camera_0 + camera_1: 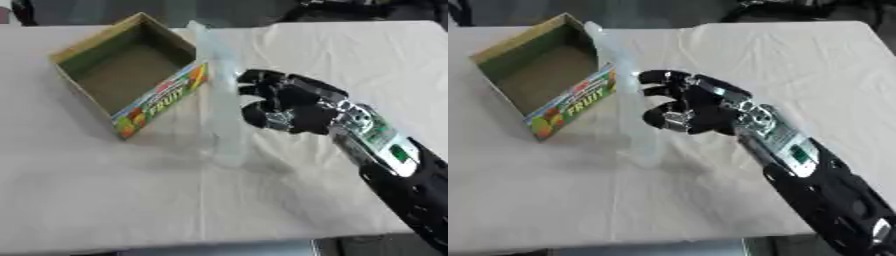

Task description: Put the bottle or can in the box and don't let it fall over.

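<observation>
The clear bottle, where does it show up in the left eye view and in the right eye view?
Left eye view: clear bottle stands just left of centre, between the box and the right hand.
Right eye view: it sits further left, upper-left of centre, beside the same hand.
Shared landmark: the box's FRUIT-printed side.

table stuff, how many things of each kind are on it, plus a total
cardboard box: 1, open and empty
clear bottle: 1, upright on the tablecloth
total: 2
</observation>
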You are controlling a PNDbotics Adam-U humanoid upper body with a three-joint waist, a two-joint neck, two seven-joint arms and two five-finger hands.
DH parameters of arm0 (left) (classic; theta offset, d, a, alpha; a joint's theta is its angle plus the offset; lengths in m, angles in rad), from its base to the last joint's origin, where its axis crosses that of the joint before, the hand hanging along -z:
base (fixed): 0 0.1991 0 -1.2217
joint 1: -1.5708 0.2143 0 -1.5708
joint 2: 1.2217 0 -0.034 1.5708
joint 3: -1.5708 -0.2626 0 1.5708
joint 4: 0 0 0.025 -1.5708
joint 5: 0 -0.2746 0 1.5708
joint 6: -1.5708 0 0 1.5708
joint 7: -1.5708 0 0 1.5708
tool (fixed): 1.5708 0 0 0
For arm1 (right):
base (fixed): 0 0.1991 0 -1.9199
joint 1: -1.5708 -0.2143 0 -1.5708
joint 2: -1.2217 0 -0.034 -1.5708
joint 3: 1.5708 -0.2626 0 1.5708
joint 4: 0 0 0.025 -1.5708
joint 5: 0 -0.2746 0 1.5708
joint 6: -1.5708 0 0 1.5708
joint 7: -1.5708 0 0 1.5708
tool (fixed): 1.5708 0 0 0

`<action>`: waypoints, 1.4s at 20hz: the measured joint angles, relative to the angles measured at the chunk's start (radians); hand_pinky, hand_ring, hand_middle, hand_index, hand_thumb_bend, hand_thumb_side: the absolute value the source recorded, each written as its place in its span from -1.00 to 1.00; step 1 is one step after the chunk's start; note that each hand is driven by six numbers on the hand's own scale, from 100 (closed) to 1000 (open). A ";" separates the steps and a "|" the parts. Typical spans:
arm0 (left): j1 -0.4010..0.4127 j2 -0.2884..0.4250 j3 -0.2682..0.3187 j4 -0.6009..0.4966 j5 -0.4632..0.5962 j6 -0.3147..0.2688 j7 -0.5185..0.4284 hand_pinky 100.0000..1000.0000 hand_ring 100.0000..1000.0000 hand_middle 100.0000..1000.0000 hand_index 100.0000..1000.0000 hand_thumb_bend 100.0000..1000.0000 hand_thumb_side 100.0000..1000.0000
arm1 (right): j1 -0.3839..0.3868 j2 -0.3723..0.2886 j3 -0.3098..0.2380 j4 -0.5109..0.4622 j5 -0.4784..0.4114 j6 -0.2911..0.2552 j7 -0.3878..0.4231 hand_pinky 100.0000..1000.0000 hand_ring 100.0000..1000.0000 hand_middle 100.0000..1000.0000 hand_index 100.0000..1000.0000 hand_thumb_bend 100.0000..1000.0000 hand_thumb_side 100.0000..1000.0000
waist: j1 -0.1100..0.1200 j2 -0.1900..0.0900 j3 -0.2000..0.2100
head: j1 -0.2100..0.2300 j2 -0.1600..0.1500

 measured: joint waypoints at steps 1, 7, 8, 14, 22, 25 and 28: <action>0.000 0.000 0.000 0.000 0.000 0.000 0.000 0.46 0.56 0.48 0.61 0.30 0.45 | 0.000 0.000 0.000 0.000 0.002 0.001 -0.004 0.60 0.98 0.96 0.88 -0.30 -0.61 | 0.000 0.000 0.000 | 0.000 0.000; 0.000 0.000 0.000 0.000 0.000 0.001 -0.002 0.46 0.56 0.48 0.61 0.30 0.45 | 0.001 -0.001 -0.001 0.001 0.018 0.001 -0.025 0.61 0.99 0.96 0.88 -0.29 -0.60 | 0.000 0.001 -0.001 | 0.000 -0.004; 0.000 0.000 0.000 0.000 0.000 0.001 -0.002 0.46 0.56 0.48 0.61 0.30 0.45 | 0.001 -0.001 -0.001 0.001 0.020 0.001 -0.027 0.61 1.00 0.97 0.89 -0.29 -0.58 | 0.000 0.001 -0.001 | 0.000 -0.007; 0.000 0.000 0.000 0.000 0.000 0.002 -0.003 0.46 0.56 0.48 0.61 0.29 0.46 | 0.009 -0.007 -0.001 -0.001 0.027 0.003 -0.031 0.62 1.00 0.99 0.90 -0.29 -0.54 | 0.000 0.002 -0.002 | -0.001 -0.008; 0.000 0.000 0.000 0.000 0.000 0.002 -0.003 0.46 0.55 0.48 0.61 0.29 0.46 | 0.008 -0.010 -0.007 -0.003 0.036 0.011 -0.040 0.63 1.00 1.00 0.91 -0.27 -0.54 | 0.000 0.003 -0.002 | -0.001 -0.009; 0.000 -0.001 0.000 0.000 0.000 0.003 -0.004 0.46 0.55 0.48 0.61 0.29 0.46 | -0.002 -0.010 -0.007 0.000 0.047 0.013 -0.050 0.63 1.00 1.00 0.91 -0.28 -0.52 | 0.001 0.006 -0.002 | 0.000 -0.009; 0.000 -0.001 0.000 0.000 0.000 0.003 -0.004 0.46 0.55 0.48 0.61 0.29 0.46 | -0.010 -0.010 -0.008 0.000 0.051 0.010 -0.053 0.62 1.00 1.00 0.91 -0.28 -0.52 | 0.003 0.008 -0.002 | 0.000 -0.009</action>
